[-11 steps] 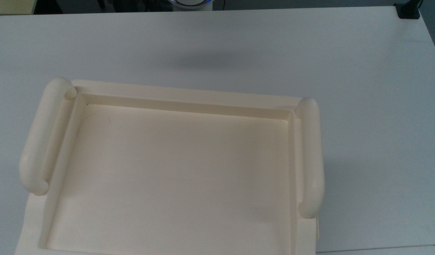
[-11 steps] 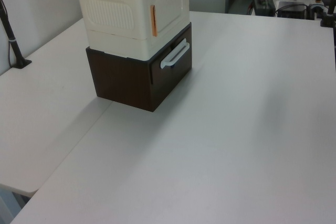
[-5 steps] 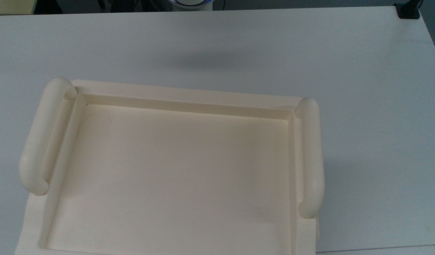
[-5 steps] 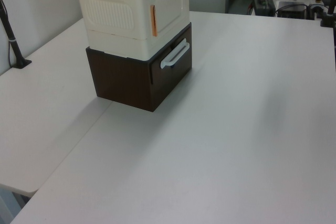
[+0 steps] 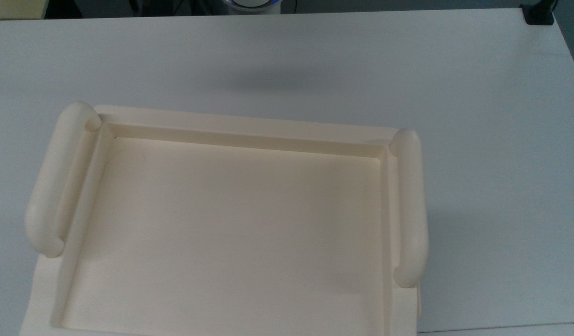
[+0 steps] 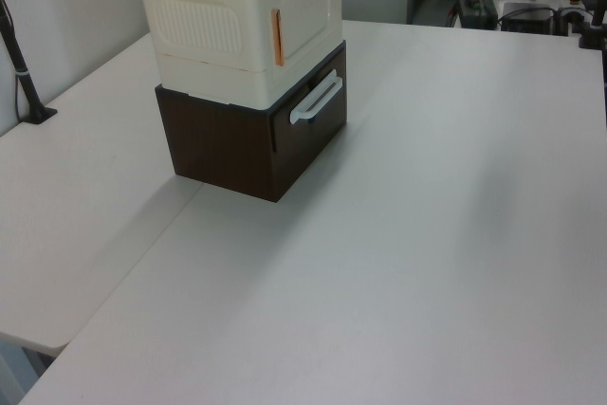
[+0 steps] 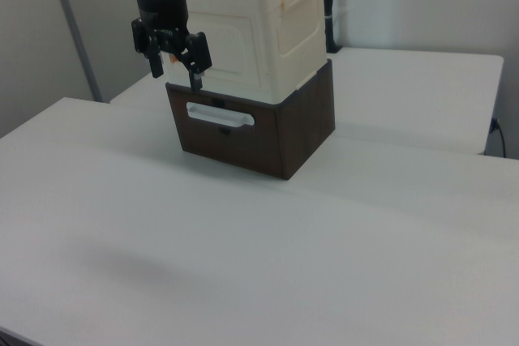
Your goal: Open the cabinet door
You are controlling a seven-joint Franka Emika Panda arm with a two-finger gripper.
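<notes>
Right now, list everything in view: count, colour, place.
cabinet: one, cream, stacked on the dark box.
cabinet door: one, cream, on the cabinet's face toward the left view's right, shut, with an orange strip along its left edge.
side bars: two, cream, along the top view's left and right edges of the recessed top.
dark box: one, dark brown, on the table under the cabinet.
drawer handle: one, white, on the dark box's front.
table: one, white, under everything.
black clamp: one, at the table's far corner at the top view's right.
end effector: one, black, open, in front of the cabinet, above the drawer handle.
</notes>
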